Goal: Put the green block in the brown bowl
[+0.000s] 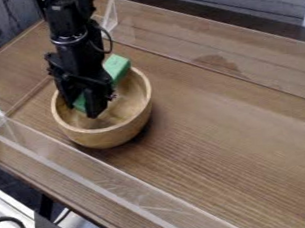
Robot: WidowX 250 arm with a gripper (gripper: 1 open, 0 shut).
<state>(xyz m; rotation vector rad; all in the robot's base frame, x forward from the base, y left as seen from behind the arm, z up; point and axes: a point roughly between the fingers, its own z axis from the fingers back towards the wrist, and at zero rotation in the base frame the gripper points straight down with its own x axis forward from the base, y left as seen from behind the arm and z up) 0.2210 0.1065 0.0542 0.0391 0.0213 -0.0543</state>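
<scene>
The brown bowl (132, 116) sits at the left of the wooden table. My gripper (90, 104) points straight down into it, with its black fingers low inside the bowl. The green block (116, 66) pokes out behind and to the right of the fingers, over the bowl's far rim. The jaws are shut and seem to hold the block's near end, which shows green between the fingers. I cannot see whether the block touches the bowl's rim.
Clear acrylic walls (66, 164) fence the table (224, 130) on all sides, and one runs close to the bowl's front. The black arm (67, 23) rises above the bowl at the upper left.
</scene>
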